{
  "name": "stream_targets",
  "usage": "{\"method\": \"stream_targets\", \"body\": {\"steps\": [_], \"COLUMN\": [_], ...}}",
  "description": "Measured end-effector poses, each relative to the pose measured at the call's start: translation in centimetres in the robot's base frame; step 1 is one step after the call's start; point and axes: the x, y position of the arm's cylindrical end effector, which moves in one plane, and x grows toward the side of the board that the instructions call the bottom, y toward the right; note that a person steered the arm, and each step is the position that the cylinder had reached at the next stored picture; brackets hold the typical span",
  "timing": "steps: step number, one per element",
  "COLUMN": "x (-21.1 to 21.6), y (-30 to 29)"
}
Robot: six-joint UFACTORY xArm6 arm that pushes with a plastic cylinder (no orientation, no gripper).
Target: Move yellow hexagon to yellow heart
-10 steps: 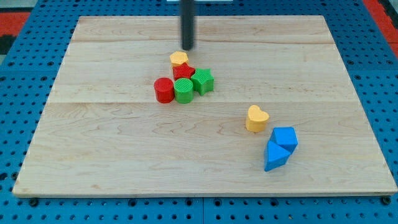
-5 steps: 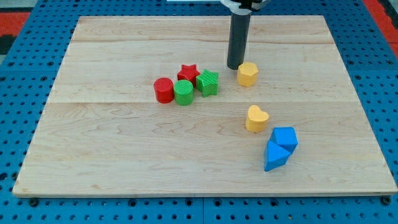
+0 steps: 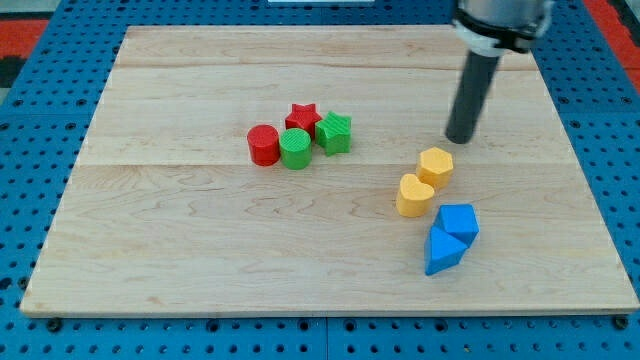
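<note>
We judge the task essentially done: the yellow hexagon (image 3: 436, 166) sits right against the yellow heart (image 3: 415, 195), on its far-right side, the two touching or all but touching, so at most a small nudge remains. We carry no gripper, so there is nothing to spread or pinch; our rod ends in my tip (image 3: 459, 140), which stands just beyond the hexagon, a little to its right and apart from it. The two blue blocks (image 3: 450, 237) lie just near and right of the heart, close but seemingly not touching it, so any further push toward the near side risks crowding them. The cluster of red cylinder (image 3: 264, 145), red star (image 3: 302, 116), green cylinder (image 3: 295, 148) and green block (image 3: 334, 132) rests well apart on the left, out of the way. The table (image 3: 180, 250) offers plenty of bare wood on the near left and along the far edge; the yellow pair stays well inside the right edge, so nothing is at risk of sliding off.
</note>
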Motion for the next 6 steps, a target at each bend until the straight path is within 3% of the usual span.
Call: {"method": "stream_targets", "body": {"steps": [1,3,4,6], "x": [3.7,-1.1,2.0,4.4], "y": [-1.5,-2.0,-4.1,-6.1]}}
